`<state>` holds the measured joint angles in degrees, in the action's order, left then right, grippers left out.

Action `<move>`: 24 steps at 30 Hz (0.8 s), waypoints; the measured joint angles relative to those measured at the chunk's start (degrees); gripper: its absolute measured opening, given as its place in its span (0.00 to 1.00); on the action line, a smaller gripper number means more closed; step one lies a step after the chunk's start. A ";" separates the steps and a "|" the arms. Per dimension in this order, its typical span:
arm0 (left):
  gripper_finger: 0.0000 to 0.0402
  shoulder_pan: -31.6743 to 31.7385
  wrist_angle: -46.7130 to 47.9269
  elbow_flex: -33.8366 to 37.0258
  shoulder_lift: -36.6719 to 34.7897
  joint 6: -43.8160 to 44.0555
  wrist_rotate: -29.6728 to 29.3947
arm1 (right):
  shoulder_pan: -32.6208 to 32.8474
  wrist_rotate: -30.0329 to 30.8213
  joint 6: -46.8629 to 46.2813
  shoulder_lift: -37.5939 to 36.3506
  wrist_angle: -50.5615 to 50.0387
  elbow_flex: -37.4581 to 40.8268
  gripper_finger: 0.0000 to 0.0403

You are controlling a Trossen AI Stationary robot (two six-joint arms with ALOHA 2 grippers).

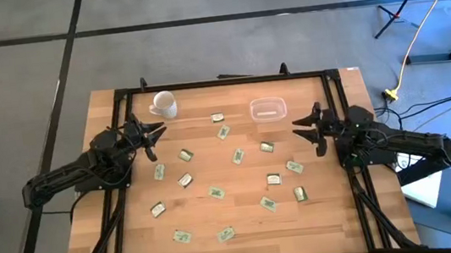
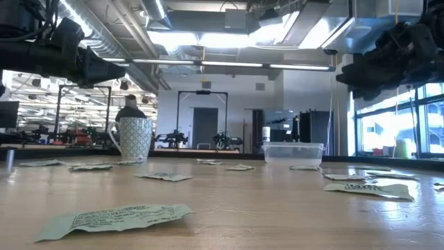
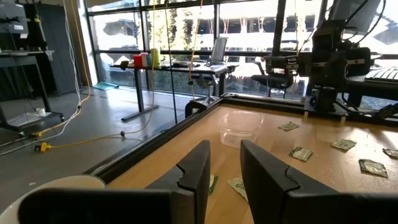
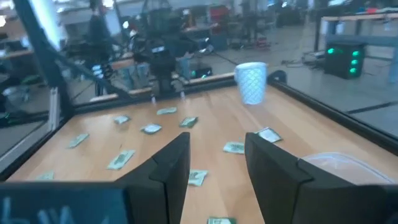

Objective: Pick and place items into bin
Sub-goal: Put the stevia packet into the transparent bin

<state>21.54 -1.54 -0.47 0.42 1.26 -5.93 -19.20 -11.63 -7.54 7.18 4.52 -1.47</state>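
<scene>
Several small pale green and white packets (image 1: 237,156) lie flat and scattered over the wooden table; in the low view the nearest packet (image 2: 114,219) lies in the foreground. The clear bin (image 1: 267,108) stands near the table's far edge, also seen as a shallow clear bin (image 2: 293,153) in the low view, and holds nothing that I can see. My left gripper (image 1: 158,137) hovers open above the table's left side, near the mug. My right gripper (image 1: 300,126) hovers open at the right side, just right of the bin. Neither touches anything.
A white mug (image 1: 163,104) stands at the far left of the table, left of the bin. A dark metal frame (image 1: 220,82) borders the table's edges. A person (image 2: 130,107) shows in the room far behind the table.
</scene>
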 joint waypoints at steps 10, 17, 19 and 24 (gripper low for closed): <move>0.20 0.00 0.00 0.00 0.00 0.04 0.00 | 0.00 7.69 -2.84 12.27 -27.31 -19.83 0.39; 0.20 0.00 0.00 0.00 0.00 0.04 0.00 | 0.00 12.05 -13.68 29.66 -48.15 -32.72 0.39; 0.20 0.00 0.00 -0.02 0.00 0.04 0.00 | -0.02 12.06 -16.27 34.92 -51.53 -34.07 0.39; 0.20 0.00 0.00 0.00 0.01 0.04 0.00 | -0.02 12.08 -15.98 47.57 -54.23 -34.48 0.39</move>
<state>21.54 -1.54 -0.47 0.43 1.30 -5.93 -19.22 0.46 -23.52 54.75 -49.71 -35.95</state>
